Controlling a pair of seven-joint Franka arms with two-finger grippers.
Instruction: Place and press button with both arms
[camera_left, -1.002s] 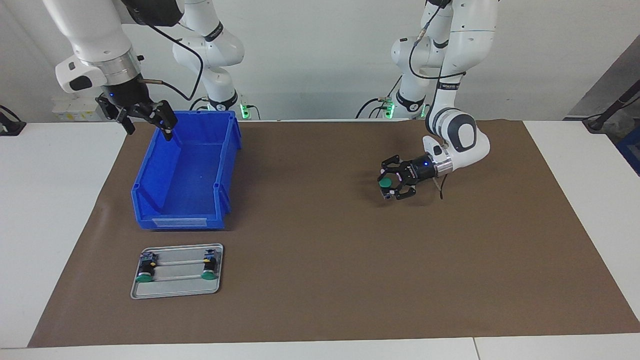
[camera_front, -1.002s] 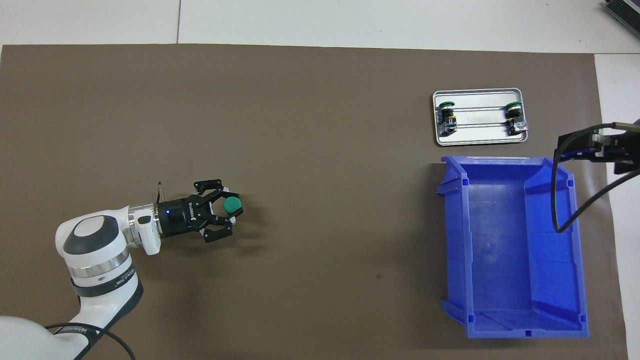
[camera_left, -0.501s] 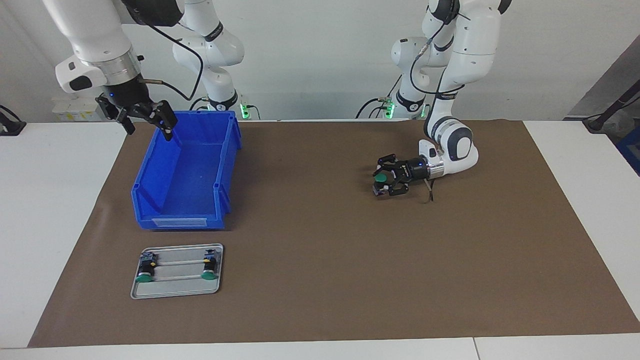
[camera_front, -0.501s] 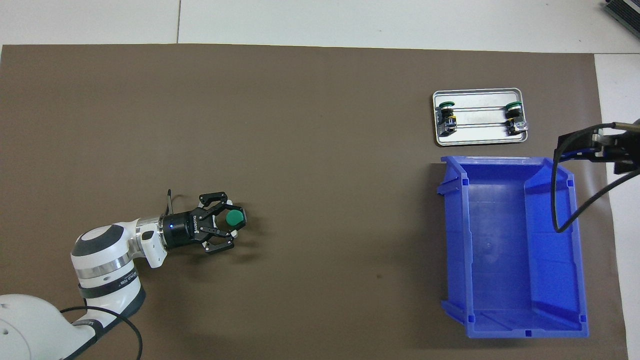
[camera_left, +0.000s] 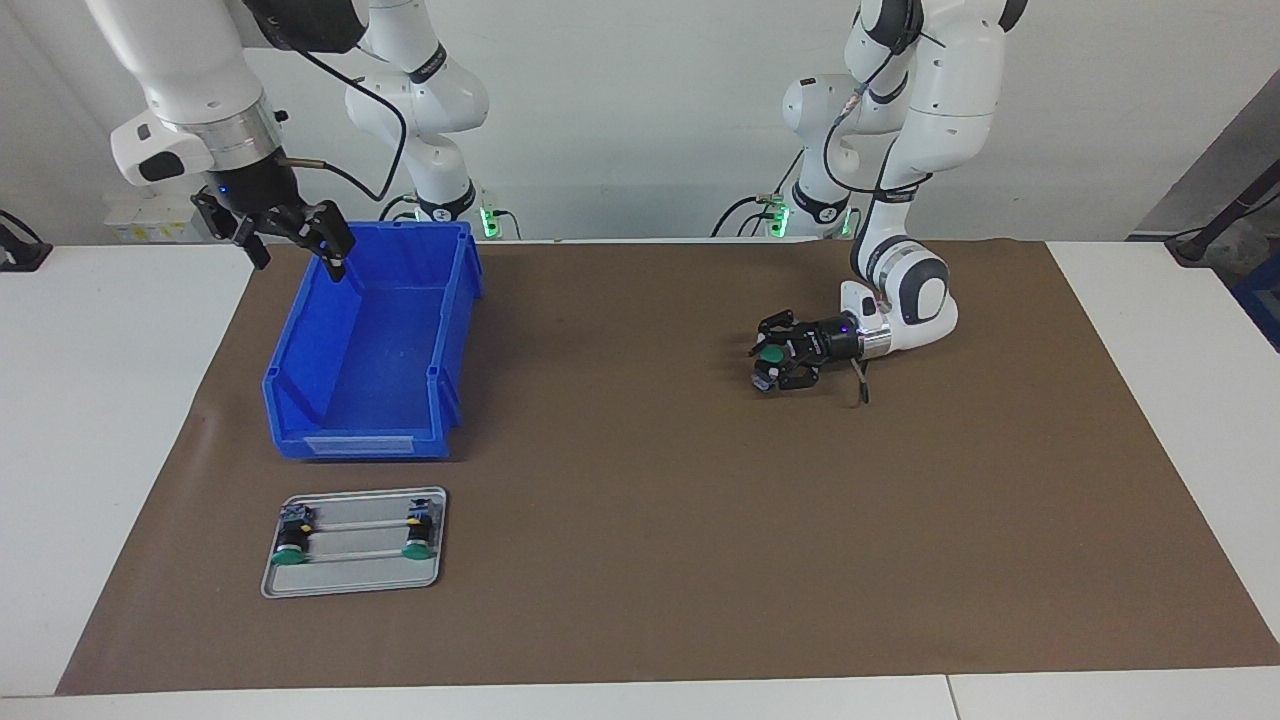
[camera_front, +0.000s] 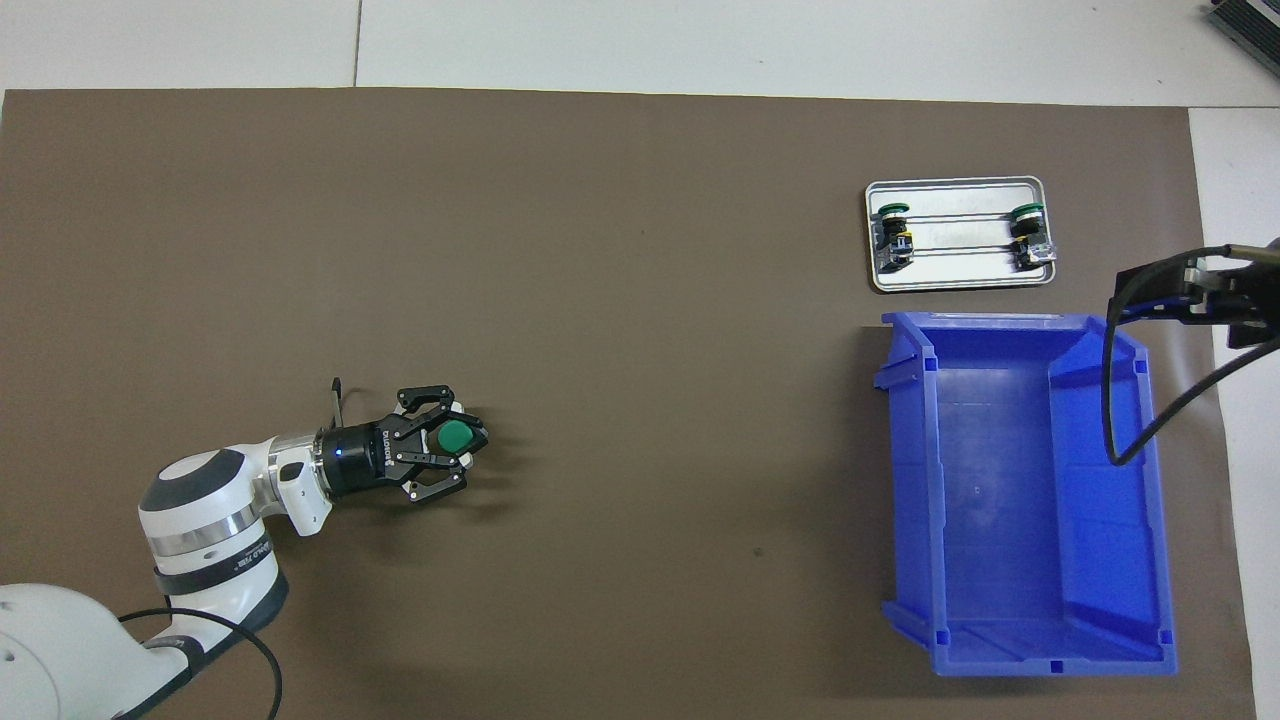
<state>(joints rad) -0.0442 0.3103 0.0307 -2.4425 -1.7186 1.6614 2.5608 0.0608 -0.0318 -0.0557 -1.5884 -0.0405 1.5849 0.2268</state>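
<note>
While clamped in left gripper jaws, button low over brown mat, toward left arm's end of counter. Placing step in hand. Next: set down cap-up, release. Right gripper waiting over blue bin, jaws apart.

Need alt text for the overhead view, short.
The left arm's black tool grips a green-capped push-button low over the brown table mat. Toward the right arm's end sit an empty blue plastic bin and a small metal tray with two more buttons; the right tool waits over the bin's rim.
</note>
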